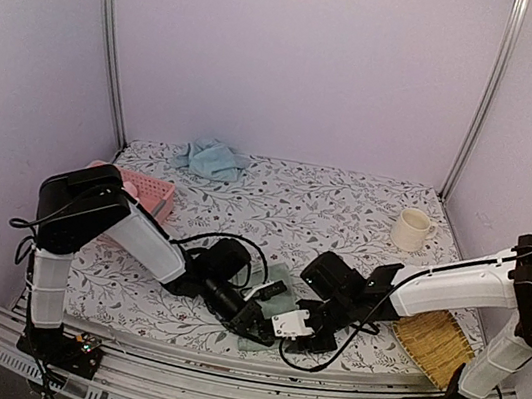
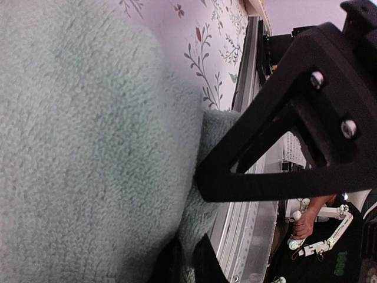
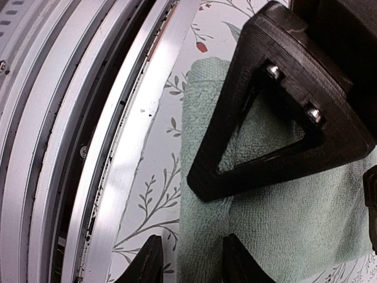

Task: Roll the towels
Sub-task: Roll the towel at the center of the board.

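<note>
The sage green towel (image 1: 280,301) lies near the table's front edge, between both grippers. It fills the left wrist view (image 2: 88,153) and shows in the right wrist view (image 3: 283,212). My left gripper (image 2: 189,266) (image 1: 257,322) is shut on a thin fold of this towel's edge. My right gripper (image 3: 191,262) (image 1: 305,325) stands open astride the same edge, one fingertip (image 3: 147,259) over the tablecloth and the other over the terry. The light blue towel (image 1: 210,158) lies crumpled at the back of the table.
A pink lattice basket (image 1: 141,190) stands at the left and a cream mug (image 1: 411,229) at the back right. A woven mat (image 1: 434,343) lies at the front right. The aluminium table rail (image 3: 118,147) runs close beside the green towel.
</note>
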### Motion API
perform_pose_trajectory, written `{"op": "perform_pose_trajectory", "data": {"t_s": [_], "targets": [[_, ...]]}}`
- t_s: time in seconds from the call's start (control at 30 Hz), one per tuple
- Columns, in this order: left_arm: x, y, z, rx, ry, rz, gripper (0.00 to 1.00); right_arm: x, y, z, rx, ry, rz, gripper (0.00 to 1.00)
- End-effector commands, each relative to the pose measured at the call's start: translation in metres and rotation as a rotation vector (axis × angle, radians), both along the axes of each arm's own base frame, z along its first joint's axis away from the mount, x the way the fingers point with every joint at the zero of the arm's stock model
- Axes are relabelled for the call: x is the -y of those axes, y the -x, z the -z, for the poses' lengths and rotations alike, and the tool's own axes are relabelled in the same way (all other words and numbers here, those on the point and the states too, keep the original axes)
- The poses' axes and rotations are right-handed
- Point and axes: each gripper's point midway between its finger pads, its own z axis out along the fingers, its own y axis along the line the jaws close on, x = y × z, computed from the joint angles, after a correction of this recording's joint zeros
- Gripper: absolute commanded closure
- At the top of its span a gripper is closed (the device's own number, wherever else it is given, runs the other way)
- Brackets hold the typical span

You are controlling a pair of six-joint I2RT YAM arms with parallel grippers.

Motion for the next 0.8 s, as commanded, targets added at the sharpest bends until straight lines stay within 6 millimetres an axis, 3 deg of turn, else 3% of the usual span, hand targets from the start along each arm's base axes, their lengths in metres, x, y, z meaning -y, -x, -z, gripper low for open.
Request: {"op": "perform_pose_trajectory", "data": {"t_s": [0.0,0.23,0.37,0.47,0.63,0.7,0.77], "targets": [[-0.033,0.003,0.052,-0.096,-0.205,-0.076,1.0,-0.005,0.004,0.001,0.038,0.01,-0.008,0.63],[-0.034,0.001,0.053,-0.1,-0.205,-0.085,1.0,-0.003,0.002,0.017,0.08,0.054,0.019,0.68],[-0.035,-0.002,0.05,-0.083,-0.203,-0.088,1.0,-0.002,0.004,0.028,0.058,0.079,0.009,0.86],[-0.036,-0.007,0.04,-0.013,-0.187,-0.083,0.98,-0.001,0.018,0.033,-0.031,0.102,-0.021,0.96],[-0.052,-0.042,-0.007,0.373,-0.233,-0.218,0.73,0.0,0.038,0.021,-0.341,0.113,-0.012,0.97],[-0.06,-0.048,-0.047,0.584,-0.217,-0.297,0.6,0.001,0.038,0.019,-0.469,0.131,0.019,0.97],[-0.069,-0.045,-0.068,0.694,-0.174,-0.346,0.56,0.0,0.033,0.017,-0.586,0.159,0.049,0.97]]}}
